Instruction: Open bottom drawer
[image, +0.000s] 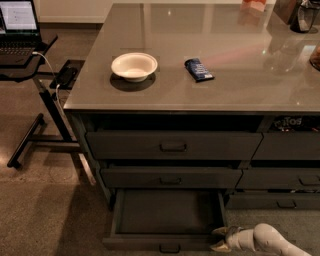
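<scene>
Gripper (216, 239) beside pulled-out bottom drawer (165, 215), fingers spread, empty; arm (270, 242) cut off.

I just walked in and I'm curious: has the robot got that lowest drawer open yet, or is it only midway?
Looks mostly done: the bottom drawer stands pulled well out, its shallow dark tray in full view. In hand: the gripper sits low by the drawer's right front corner, away from the centre handle. Left: probably only drawing the arm away. I cannot tell whether the drawer could slide out further.
</scene>
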